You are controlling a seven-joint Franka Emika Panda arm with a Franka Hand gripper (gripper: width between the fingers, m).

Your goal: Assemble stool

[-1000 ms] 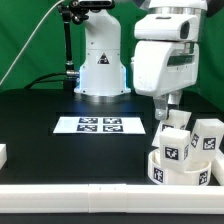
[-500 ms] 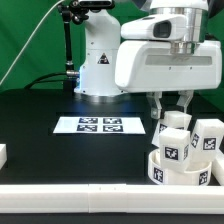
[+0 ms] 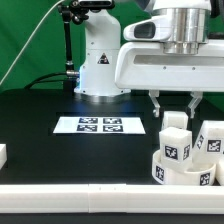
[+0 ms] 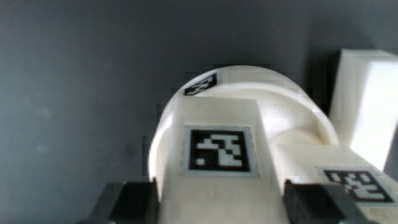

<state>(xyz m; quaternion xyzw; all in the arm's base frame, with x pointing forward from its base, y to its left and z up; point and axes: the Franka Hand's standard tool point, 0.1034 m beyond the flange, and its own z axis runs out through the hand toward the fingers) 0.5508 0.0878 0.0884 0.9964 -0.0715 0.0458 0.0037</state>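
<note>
Arm shifted over black table

The stool seat and the legs look like smooth white plastic with a slight sheen, each carrying flat matt black-and-white printed tags. In the wrist view the leg shows flat, even surfaces. The table is covered in a matt black, dull surface. The marker board looks like thin matt white sheet, paper-like. The arm's housing is glossy white plastic, and the gripper has grey fingers with dark, matt tips. A matt green backdrop hangs behind.
</note>
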